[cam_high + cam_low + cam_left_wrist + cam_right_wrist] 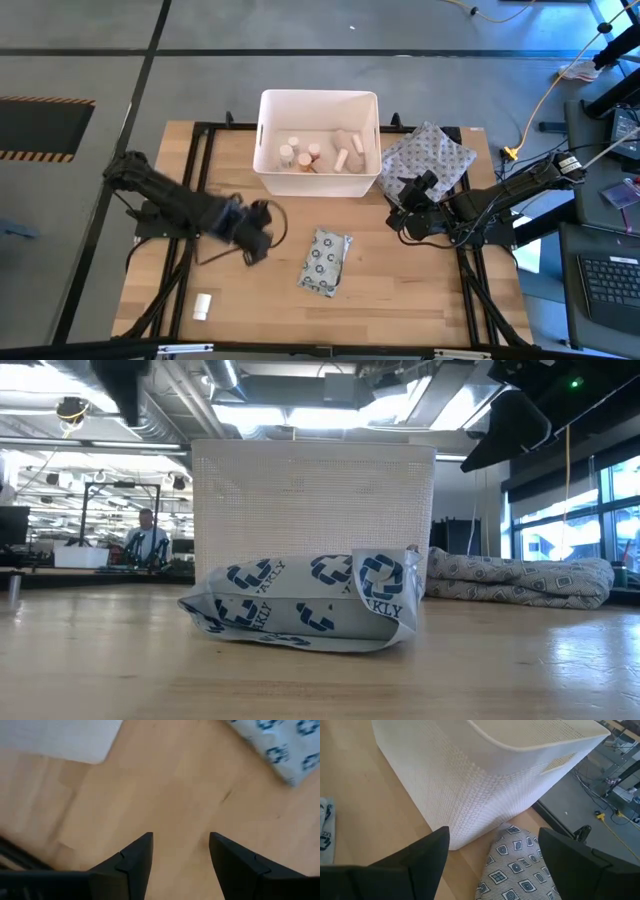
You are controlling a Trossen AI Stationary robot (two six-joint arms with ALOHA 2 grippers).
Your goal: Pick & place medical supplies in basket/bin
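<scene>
left gripper [262, 228]: spread, empty | packet [325, 262]: near, at the middle | right gripper [400, 205]: spread, beside bin [318, 100]

Left arm stretched in from the left edge, elbow bent, wrist angled toward table centre; left gripper [262, 232] high over the wood, fingers [135, 857] parted, nothing between them. Right arm folded in from the right edge, forearm pointing left; right gripper [402, 190] raised over the table's right rear, fingers [427, 851] spread wide and empty.
</scene>
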